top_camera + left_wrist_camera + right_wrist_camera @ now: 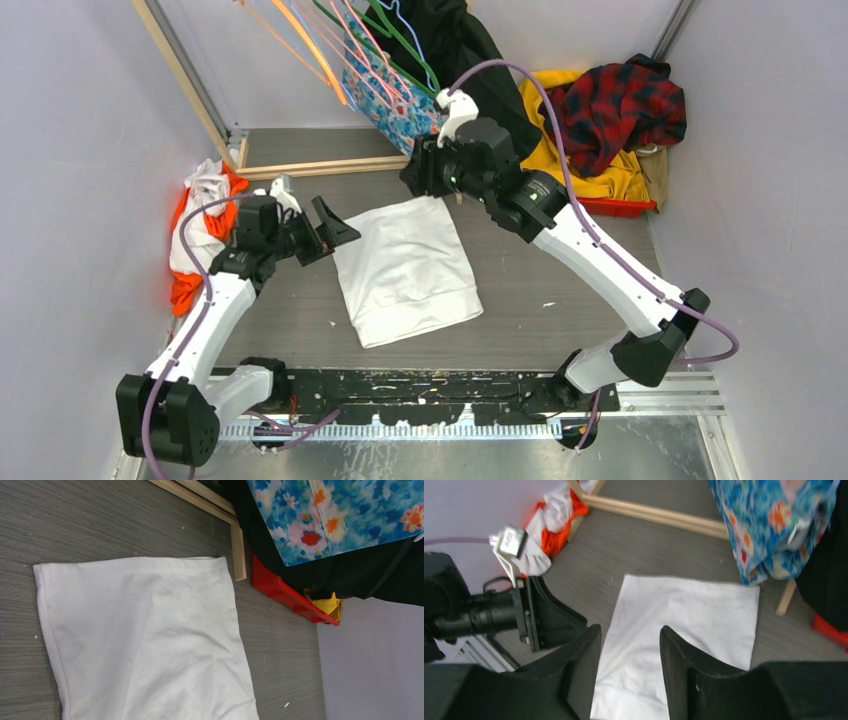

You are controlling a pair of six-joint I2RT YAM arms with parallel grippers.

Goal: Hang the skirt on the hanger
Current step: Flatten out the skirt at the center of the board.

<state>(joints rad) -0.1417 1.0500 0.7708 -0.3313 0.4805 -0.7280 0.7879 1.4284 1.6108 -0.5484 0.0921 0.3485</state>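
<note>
Skirt [405, 100]: near the middle, lying flat on the table. Left hand [335, 225] wide and empty. Right hand [630, 640] half-spread and empty. Advice: seat the waistband level on one hanger.

White garment [405, 268] lay flat and spread out near the middle of the grey wood-grain table [540, 290], its near hem slightly rumpled. Wooden rail [320, 167] ran across the table just beyond the garment's far edge. Orange-and-white clothes heap [198, 235] sat against the left wall. In the far right corner, red plaid garment [625, 105] lay on top of yellow garment [600, 180], with a red tray [620, 208] beneath. Black coat [455, 30] hung at the back.
</note>
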